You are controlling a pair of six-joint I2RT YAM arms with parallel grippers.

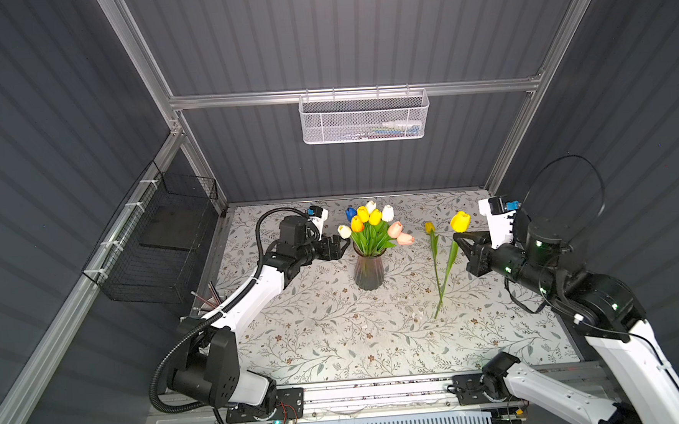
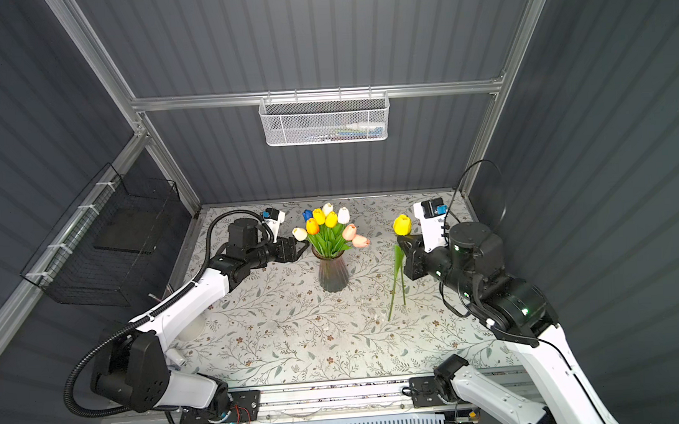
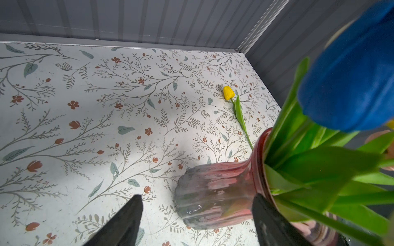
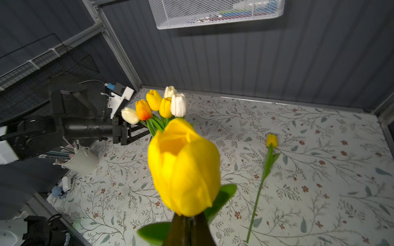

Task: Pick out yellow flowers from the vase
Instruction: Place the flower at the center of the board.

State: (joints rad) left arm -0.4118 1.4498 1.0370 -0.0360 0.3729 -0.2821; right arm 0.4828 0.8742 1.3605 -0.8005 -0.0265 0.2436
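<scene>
Recording right claw [image 1: 457,238] clamped on the stem of a yellow tulip [image 1: 460,221] just under the head, well to the right of the vase [image 1: 369,273]. Noted left claw [image 1: 343,248] with jaws apart, gripping nothing, just beside the vase neck. Found second yellow tulip [image 1: 430,227] flat on the desk [image 1: 336,340] near the held one; two yellow heads [image 1: 363,213] standing in the vase.

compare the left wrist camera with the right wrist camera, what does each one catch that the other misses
Only the left wrist view shows the blue tulip and the ribbed glass vase. Only the right wrist view shows the right gripper shut on a yellow tulip, a white pot of pencils and the wire basket on the wall. Both show the second yellow tulip lying flat on the flowered table.
</scene>
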